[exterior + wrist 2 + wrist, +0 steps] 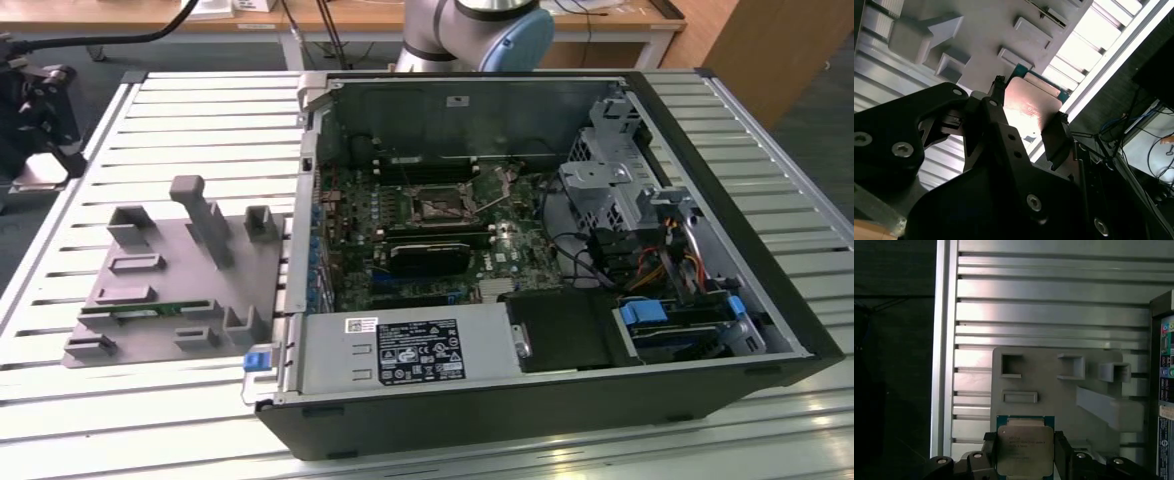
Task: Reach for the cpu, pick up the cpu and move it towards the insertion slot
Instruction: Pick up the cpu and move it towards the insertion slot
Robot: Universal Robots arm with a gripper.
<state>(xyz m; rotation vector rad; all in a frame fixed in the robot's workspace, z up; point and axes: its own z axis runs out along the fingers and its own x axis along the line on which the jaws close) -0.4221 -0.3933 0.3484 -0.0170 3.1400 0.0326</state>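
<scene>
Computer case (400, 115) lies open on the slatted worktop (200, 110), its board carrying the insertion slot (438, 207) near the middle; a printed label (416, 352) covers the power unit (327, 350) at the case's near edge; beside the case, a grey fixture (147, 300) holds a green memory stick (134, 310); the end effector (1025, 452) clamps the cpu (1025, 449) by two opposite edges over that fixture; the chip's lettering is illegible.

Small flat square silvery-beige cpu (1025, 450): one
Square shiny-framed insertion slot (437, 207) with dark centre: one
Long black ribbed heatsink block (424, 255): one
Long narrow green memory stick (134, 309): one
Grey moulded plate (187, 285) with raised blocks: one
Open black computer case (534, 415): one
Silver power-supply box (334, 350) with a label: one
Black fingers (1061, 455) of the gripper (1025, 454): two
</scene>
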